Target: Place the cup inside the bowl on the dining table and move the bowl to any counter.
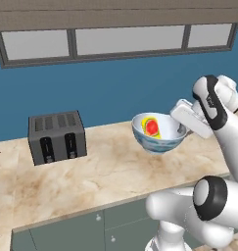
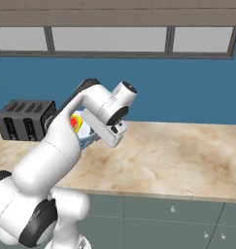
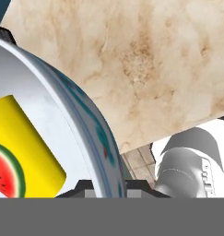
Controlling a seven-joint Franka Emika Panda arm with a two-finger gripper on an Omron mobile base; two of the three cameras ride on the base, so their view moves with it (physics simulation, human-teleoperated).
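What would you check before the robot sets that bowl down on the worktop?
1. Cup in bowl: ok. The cup lies inside the bowl.
2. Grip on bowl: ok. The gripper pinches the bowl's rim, one finger inside and one outside.
3. Bowl over the counter: ok. It hangs above the counter, seemingly not yet resting on it.
4. Landing spot free: ok. The marbled stone under the bowl is bare in the left base view.
5. Room from the toaster: ok. The toaster stands well off to one side.
6. Bowl level: cannot tell. It looks slightly tilted, and the cup leans against its wall.
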